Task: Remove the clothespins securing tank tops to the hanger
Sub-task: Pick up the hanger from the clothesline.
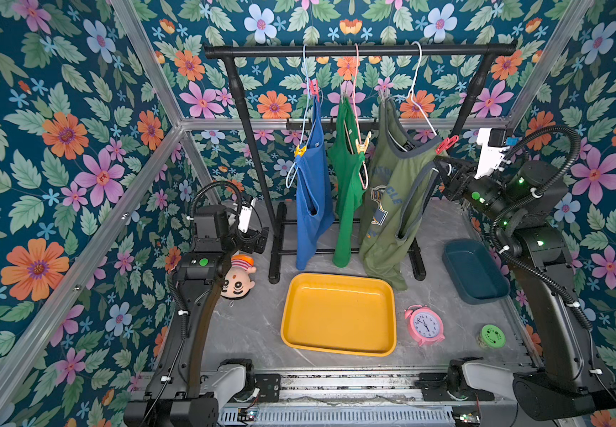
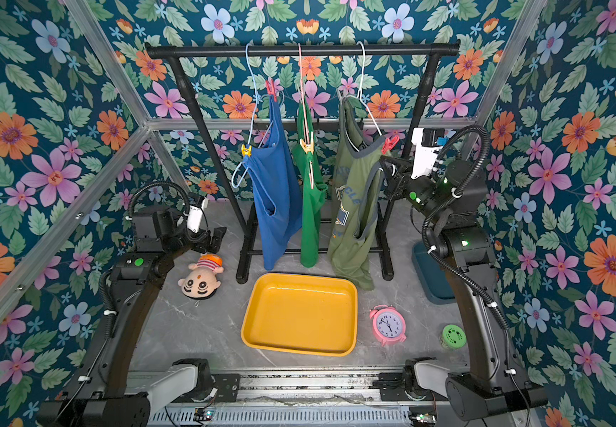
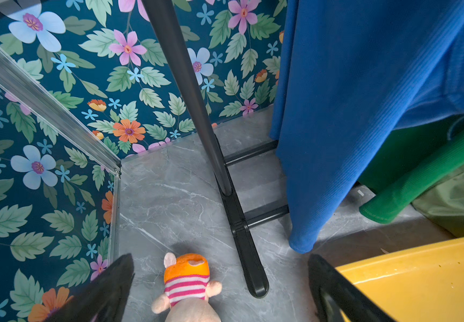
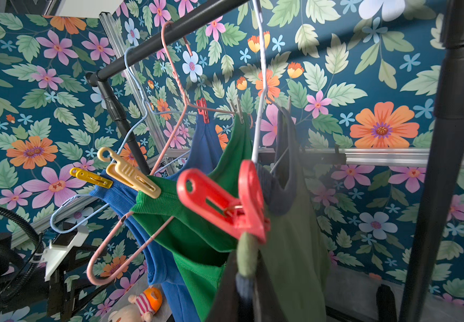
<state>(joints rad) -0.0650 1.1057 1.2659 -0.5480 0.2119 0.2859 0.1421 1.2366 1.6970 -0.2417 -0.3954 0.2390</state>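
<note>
Blue [image 1: 312,192], green [image 1: 347,185] and olive [image 1: 391,207] tank tops hang on wire hangers from the black rack [image 1: 358,50]. The blue top carries a red clothespin [image 1: 313,88] and a yellow one [image 1: 300,151]. A cream-yellow clothespin [image 4: 130,174] pins the green top. A red clothespin [image 4: 225,203] clamps the olive top's near strap. My right gripper [image 4: 247,267] is shut on that olive strap just below the red clothespin, which it does not hold. My left gripper [image 3: 219,256] hangs open low beside the rack's left post, with nothing between its fingers.
A yellow tray [image 1: 339,314] lies in front of the rack, a dark teal bin [image 1: 474,270] at the right. A plush doll [image 1: 238,277] lies under the left gripper. A pink alarm clock [image 1: 424,325] and green disc [image 1: 493,336] sit front right.
</note>
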